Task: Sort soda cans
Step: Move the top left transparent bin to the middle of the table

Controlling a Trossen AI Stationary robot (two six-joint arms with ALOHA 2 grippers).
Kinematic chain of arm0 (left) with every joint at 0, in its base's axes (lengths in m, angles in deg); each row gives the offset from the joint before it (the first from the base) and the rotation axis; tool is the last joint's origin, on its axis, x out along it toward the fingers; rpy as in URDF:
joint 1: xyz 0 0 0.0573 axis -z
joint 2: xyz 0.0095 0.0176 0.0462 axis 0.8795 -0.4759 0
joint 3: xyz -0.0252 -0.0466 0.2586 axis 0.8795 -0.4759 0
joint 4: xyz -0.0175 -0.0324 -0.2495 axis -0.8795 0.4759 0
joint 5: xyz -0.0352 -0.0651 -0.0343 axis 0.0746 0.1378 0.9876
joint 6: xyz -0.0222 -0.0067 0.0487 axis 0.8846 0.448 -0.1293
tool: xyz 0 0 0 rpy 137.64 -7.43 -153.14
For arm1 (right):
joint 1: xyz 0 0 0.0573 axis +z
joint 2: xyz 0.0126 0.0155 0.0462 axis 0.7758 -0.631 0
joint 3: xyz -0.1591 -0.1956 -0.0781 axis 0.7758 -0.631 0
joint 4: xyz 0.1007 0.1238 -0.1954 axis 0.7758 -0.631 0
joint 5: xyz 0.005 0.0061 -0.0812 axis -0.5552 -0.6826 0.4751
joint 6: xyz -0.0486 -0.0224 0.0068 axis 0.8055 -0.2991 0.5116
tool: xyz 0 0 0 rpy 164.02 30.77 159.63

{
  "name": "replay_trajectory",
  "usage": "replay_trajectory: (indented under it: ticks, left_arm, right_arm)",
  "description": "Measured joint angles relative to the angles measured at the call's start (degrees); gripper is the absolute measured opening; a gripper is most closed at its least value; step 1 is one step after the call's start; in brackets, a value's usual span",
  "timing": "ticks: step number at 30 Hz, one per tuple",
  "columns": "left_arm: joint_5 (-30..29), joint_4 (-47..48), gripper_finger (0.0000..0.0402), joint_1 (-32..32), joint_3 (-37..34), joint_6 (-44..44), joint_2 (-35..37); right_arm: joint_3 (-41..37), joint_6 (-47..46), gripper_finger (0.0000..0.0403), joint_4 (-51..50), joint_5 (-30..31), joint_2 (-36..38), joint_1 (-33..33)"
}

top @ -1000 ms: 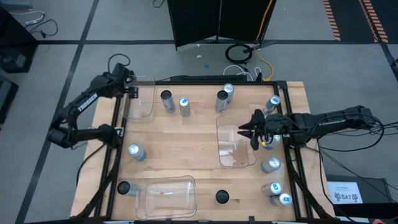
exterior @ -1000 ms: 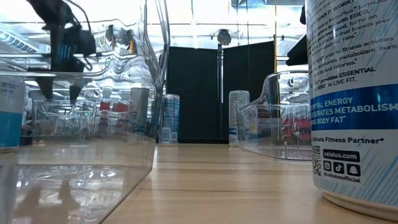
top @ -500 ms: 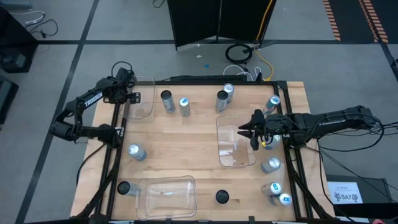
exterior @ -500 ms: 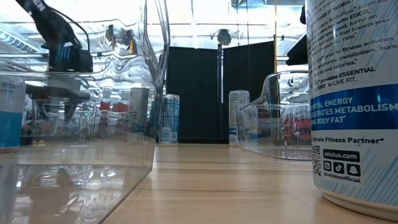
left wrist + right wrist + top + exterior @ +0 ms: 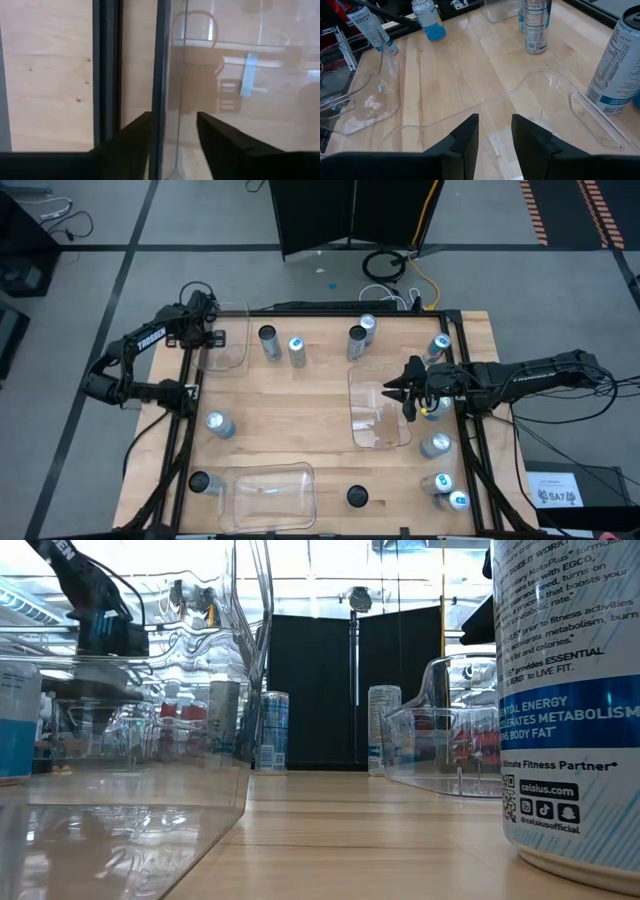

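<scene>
Several soda cans stand upright on the wooden table: two dark-topped cans point(image 5: 268, 338) point(image 5: 356, 340) and a blue-topped can point(image 5: 297, 350) at the far side, and more down the right edge point(image 5: 436, 444). My left gripper point(image 5: 208, 337) is at the far left clear tray point(image 5: 230, 345). In the left wrist view its fingers point(image 5: 132, 147) stand close on either side of the tray's left wall point(image 5: 167, 100). My right gripper point(image 5: 405, 395) is at the right rim of the right tray point(image 5: 378, 420), its fingers nearly together. My left gripper straddles the far left tray's left wall point(image 5: 170, 125), one finger inside and one outside; I cannot tell whether the fingers touch it. My right gripper hovers above the right tray's right wall point(image 5: 495, 137), coming from the table's right side. The tray lies flat on the table.
A third clear tray point(image 5: 268, 490) lies at the near edge, with dark-topped cans point(image 5: 199, 482) point(image 5: 357, 496) on either side. A blue-topped can point(image 5: 430, 410) stands just behind my right gripper. A large can point(image 5: 565, 700) fills the low view's right. Open wood lies mid-table.
My left gripper has moved a little toward the table's near edge, down onto the far left tray's left wall, and has partly closed its spread fingers. The tray and the cans have stayed put.
</scene>
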Motion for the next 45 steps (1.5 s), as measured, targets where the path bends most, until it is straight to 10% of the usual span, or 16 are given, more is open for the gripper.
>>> replay_trajectory:
  ticks: [9,45]
  left_arm:
    - [0.46,1.32,0.0014,0.02,0.09,-0.18,0.07]
    - [-0.66,10.76,0.0015,0.00,0.00,-3.41,24.03]
  right_arm:
    - [0.00,0.00,0.0107,-0.02,0.00,0.01,-0.01]
    - [0.00,-0.02,0.0107,-0.07,-0.02,0.00,0.00]
